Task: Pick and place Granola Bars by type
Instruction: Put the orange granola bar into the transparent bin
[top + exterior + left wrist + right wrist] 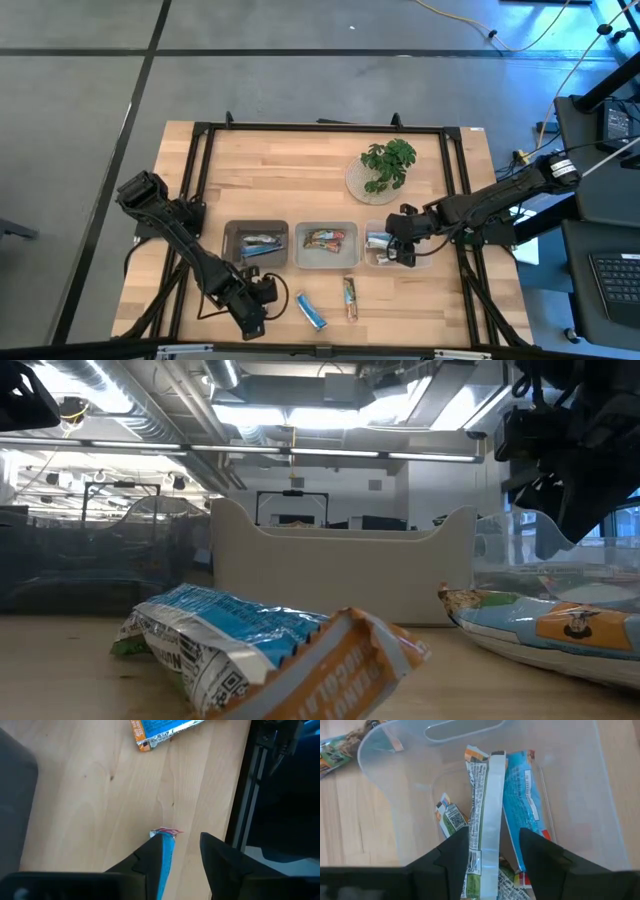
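Three small trays stand in a row: the left tray [255, 245] holds blue bars, the middle tray [325, 240] brown/red ones, the right tray [385, 245] silvery-green ones. A blue bar [310, 310] and a brown-green bar [350, 297] lie on the table near its front edge. My left gripper [262, 292] is open and low beside the blue bar. Another blue bar [165, 855] lies between its fingers, close to one finger [147, 862]. My right gripper [405, 250] is open over the right tray, with a silvery-green bar [487, 820] between its fingers, beside a blue bar [522, 795].
A leafy plant on a round plate [385, 165] stands behind the right tray. Black frame rails [200, 160] run along the table's sides, and one rail [250, 795] is close to my left gripper. Bare wood [290, 170] lies behind the trays.
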`<state>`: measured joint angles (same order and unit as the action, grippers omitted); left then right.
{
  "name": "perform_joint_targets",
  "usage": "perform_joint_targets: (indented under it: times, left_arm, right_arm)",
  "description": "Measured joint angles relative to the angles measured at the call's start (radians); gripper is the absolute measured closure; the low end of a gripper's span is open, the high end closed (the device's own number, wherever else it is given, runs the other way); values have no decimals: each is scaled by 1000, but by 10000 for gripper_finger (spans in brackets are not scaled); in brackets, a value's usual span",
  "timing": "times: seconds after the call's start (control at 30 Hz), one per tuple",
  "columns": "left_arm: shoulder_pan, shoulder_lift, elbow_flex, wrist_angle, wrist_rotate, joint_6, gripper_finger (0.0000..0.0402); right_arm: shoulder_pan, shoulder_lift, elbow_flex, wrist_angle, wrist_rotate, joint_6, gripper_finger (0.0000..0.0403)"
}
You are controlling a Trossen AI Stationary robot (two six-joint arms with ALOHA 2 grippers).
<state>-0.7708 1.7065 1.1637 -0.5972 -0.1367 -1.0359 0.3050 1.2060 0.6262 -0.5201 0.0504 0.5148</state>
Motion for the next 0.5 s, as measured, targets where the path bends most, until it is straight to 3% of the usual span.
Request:
perform_joint_targets:
  times: [0.3, 0.5]
  left_arm:
    - [0, 0, 0, -1, -19, 18, 253]
    - [0, -1, 0, -1, -33, 29, 245]
  right_arm:
    - [0, -29, 0, 1, 39, -4, 225]
    - [0, -31, 0, -49, 0, -66, 225]
